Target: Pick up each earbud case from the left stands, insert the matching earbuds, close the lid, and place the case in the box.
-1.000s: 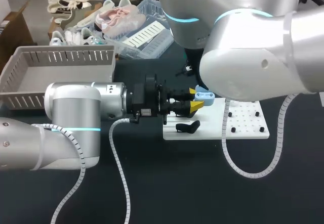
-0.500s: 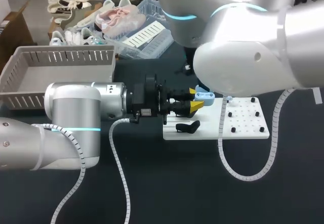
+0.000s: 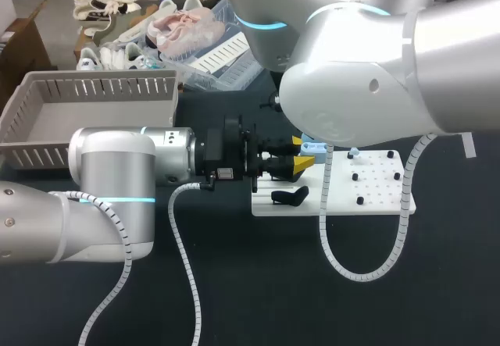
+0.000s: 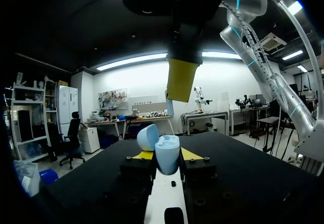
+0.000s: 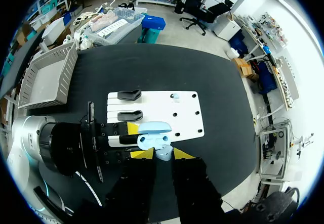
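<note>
Left gripper (image 4: pixel 166 155) pinches the open case (image 4: pixel 167 158) by both sides, lid (image 4: pixel 147 136) tipped back, over the left part of the white board (image 3: pixel 379 199). Right gripper (image 5: pixel 162 154) hangs just above the case, apart from it, fingers pressed on a blue earbud (image 5: pixel 163 151).

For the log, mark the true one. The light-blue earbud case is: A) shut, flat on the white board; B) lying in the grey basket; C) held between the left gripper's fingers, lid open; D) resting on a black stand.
C: in the left wrist view the earbud case sits clamped in the left gripper, its lid swung open.
</note>
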{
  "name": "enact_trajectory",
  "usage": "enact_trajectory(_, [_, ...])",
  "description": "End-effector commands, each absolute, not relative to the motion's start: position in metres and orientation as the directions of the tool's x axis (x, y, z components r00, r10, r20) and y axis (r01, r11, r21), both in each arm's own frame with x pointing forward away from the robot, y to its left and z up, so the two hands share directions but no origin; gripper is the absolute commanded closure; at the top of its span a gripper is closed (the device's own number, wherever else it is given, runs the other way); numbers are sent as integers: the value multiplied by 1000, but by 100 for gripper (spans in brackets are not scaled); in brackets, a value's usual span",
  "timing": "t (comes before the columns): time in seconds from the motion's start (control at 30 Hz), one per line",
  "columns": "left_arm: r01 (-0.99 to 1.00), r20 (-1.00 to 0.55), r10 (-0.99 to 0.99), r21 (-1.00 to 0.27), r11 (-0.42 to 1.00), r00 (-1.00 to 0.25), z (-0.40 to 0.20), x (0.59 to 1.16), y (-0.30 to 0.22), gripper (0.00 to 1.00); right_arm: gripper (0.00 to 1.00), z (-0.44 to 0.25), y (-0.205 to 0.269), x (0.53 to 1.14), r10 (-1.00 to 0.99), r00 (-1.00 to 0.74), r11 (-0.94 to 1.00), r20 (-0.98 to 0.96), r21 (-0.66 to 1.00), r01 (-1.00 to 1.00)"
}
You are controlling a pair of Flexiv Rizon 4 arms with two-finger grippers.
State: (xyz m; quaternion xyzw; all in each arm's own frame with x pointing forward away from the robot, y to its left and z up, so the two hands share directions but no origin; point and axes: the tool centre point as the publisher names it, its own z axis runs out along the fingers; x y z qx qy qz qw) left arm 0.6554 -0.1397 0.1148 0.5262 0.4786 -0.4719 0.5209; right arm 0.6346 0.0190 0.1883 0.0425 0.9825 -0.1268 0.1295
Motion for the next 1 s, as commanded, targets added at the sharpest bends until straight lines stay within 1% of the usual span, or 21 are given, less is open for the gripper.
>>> enact_trajectory(0.03, [995, -995, 12, 97, 1, 97, 114, 656, -140, 100, 100, 186, 13, 631, 43, -954, 972, -296, -210, 109])
enact_trajectory(0.13, [995, -995, 12, 97, 1, 97, 114, 656, -140, 100, 100, 184, 12, 631, 31, -946, 977, -324, -189, 97])
enact_trajectory(0.2, [995, -995, 12, 97, 1, 97, 114, 656, -140, 100, 100, 182, 10, 631, 30, -948, 971, -318, -216, 103])
enact_trajectory(1.0, [995, -995, 12, 97, 1, 97, 114, 656, -140, 100, 100, 171, 11, 642, 12, -954, 975, -299, -208, 78])
